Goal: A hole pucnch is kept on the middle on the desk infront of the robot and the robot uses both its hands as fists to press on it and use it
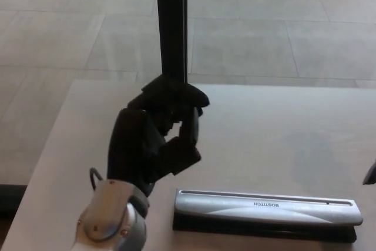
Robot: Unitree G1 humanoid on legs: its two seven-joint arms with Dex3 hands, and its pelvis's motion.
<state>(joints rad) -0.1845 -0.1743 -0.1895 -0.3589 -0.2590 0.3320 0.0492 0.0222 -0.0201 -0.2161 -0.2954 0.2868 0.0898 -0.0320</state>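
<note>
As the left arm comes in from the lower-left corner, its silver wrist joint w/ a thin cable loop sits low in frame and the black left hand [157, 136] stands above it, raised over the desk [270, 127]. Fingers are curled in toward the palm w/ thumb folded across the top: a closed fist, holding nothing. The fist is up and to the left of the hole punch [267, 210], not touching it; the left end of the punch lies just beside the wrist.

Hole punch: long, narrow, lying flat, lengthwise across the frame, on the near part of the desk, right of centre. Silver-grey top lever w/ a thin dark groove along its far edge; black base showing beneath along the near side. Lettering on the lever reads "BOSTITCH", printed upside down from this view. A small dark dot near the right end.

Desk: pale wood-tone, matte. Behind it a black vertical post [171, 24] and a grey tiled floor [282, 39].

Far right edge: a small dark sliver [371, 174], approx. level w/ the punch; too little shows to identify.
</note>
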